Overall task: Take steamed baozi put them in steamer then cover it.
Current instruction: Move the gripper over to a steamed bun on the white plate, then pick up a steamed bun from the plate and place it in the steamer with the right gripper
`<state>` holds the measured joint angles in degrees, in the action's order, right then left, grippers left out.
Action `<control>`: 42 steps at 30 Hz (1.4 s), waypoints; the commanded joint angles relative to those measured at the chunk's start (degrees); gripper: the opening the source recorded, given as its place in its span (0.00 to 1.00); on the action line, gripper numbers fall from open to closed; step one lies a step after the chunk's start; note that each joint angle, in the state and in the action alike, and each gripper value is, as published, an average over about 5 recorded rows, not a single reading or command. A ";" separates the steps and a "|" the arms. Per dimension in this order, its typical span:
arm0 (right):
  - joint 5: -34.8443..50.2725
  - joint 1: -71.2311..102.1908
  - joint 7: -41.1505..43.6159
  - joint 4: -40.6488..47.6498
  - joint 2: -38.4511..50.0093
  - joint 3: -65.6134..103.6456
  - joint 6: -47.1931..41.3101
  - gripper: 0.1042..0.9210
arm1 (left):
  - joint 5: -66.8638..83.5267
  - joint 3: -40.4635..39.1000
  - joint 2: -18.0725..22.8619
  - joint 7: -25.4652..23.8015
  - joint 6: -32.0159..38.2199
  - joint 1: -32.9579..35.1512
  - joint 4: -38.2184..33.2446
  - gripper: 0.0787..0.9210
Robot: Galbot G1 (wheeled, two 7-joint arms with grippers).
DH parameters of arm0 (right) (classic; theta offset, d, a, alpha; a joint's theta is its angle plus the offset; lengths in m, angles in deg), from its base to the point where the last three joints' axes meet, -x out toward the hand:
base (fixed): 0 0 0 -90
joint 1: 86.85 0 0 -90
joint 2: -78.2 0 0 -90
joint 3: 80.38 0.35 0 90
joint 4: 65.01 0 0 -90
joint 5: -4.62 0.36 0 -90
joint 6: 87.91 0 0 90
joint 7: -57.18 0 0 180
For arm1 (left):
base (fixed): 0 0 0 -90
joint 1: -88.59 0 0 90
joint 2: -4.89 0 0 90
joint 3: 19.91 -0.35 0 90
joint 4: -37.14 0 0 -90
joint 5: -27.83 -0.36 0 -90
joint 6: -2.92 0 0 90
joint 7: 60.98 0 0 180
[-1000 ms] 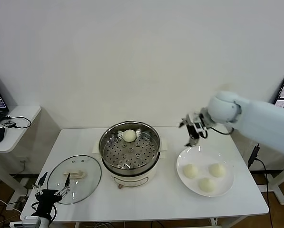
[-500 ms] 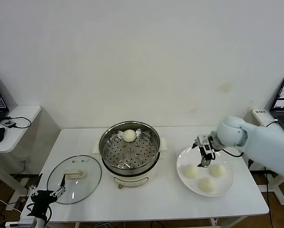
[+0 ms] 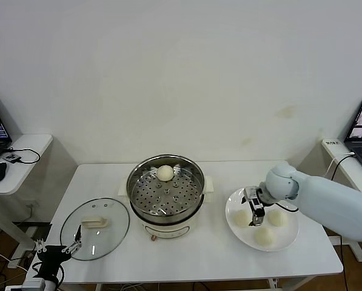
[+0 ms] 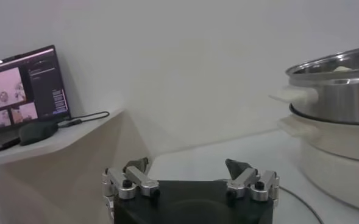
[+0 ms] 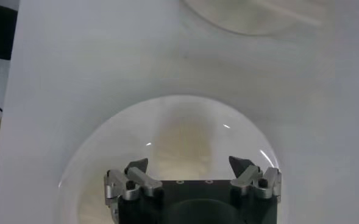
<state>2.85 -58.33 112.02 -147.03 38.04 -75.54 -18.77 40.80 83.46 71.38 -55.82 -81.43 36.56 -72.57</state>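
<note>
1. My left claw [image 3: 58,250] hangs spread wide, above the counter's [image 3: 187,254] front-left corner.
2. The cover [image 3: 94,228] lies flat left of the steamer [image 3: 165,193].
3. My right claw [image 3: 254,213], fingers apart, sits over the plate [image 3: 290,237] at the left baozi [image 3: 241,217].
4. One baozi [image 3: 165,173] rests at the steamer's far side.

1. No word, brand, number or sign can be read anywhere — not on the steamer [image 3: 165,193] or its white base.
2. The laptop screen [image 4: 24,91] shows picture tiles and lines of text (too small to make out) — nothing legible.
</note>
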 commanded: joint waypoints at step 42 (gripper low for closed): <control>14.33 -30.59 1.85 -4.70 -1.36 -7.43 -4.97 0.65 | 0.41 -0.42 -0.43 0.02 -0.54 -1.29 -0.83 0.88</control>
<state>11.15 -76.66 113.65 -149.55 37.62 -80.17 -22.62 41.18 83.09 71.00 -55.78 -81.93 35.31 -73.29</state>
